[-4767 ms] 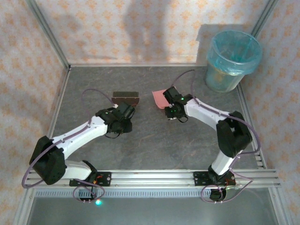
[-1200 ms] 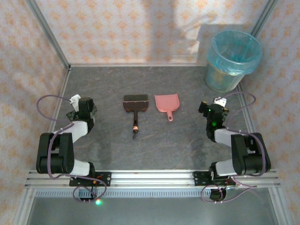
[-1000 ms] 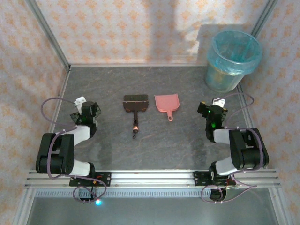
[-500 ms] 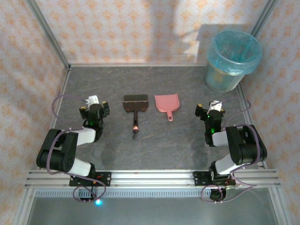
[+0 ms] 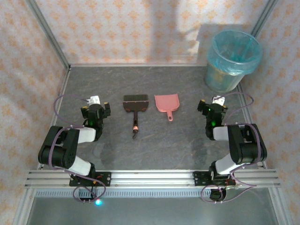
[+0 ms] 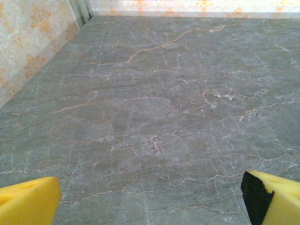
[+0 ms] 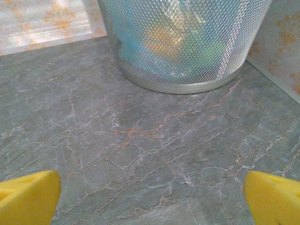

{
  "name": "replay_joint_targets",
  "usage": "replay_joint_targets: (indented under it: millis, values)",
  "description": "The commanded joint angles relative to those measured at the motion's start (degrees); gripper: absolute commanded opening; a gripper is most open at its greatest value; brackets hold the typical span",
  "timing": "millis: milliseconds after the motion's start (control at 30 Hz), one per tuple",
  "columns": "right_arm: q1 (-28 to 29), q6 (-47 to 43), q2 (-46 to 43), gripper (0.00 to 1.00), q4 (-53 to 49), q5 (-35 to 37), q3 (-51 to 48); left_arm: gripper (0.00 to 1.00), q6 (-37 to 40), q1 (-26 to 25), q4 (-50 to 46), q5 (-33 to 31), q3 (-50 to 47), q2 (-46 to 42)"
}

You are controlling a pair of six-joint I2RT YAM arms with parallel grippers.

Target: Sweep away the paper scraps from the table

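Patterned beige walls (image 5: 140, 28) enclose the work cell on three sides. The table (image 5: 154, 150), a dark grey stone-patterned surface edged with aluminium rails, forms the floor of the cell.

1. Left arm (image 5: 65, 145) and right arm (image 5: 239, 145): both are folded close to their bases, wrists low over the table.
2. Mesh bin (image 5: 225, 77): it stands directly ahead of the right gripper (image 5: 213, 104), in the far corner, and carries a blue liner. In the right wrist view the bin wall (image 7: 187, 42) stands upright on the table just beyond the fingers.
3. Brush (image 5: 135, 105): it lies flat on the table to the right of the left gripper (image 5: 95, 104), well apart from it, bristle head away from the arm bases.
4. Pink dustpan (image 5: 167, 103): it lies flat to the left of the right gripper, just beside the brush (the two do not touch).
5. Left gripper (image 6: 150, 199): jaws spread wide, yellow fingers (image 6: 28, 201) at opposite frame edges, bare table between them.
6. Right gripper (image 7: 150, 197): jaws likewise spread wide, fingers (image 7: 276, 197) clamping nothing.
7. Paper scraps (image 7: 161, 42): orange, blue and green patches seen through the mesh, ahead of the right gripper, are probably these; the blur prevents a firm identification.
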Motion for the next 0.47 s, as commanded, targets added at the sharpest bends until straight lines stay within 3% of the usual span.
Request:
replay_joint_targets:
  millis: [0,433]
  values:
    - [-0.1,0.7,0.2,0.99,-0.2,1.6,0.1,1.00,0.7,0.4,2.1,0.4,0.5,0.0]
    - [0.0,0.7,0.2,0.99,-0.1,1.6,0.1,1.00,0.7,0.7,1.7,1.2,0.6,0.1]
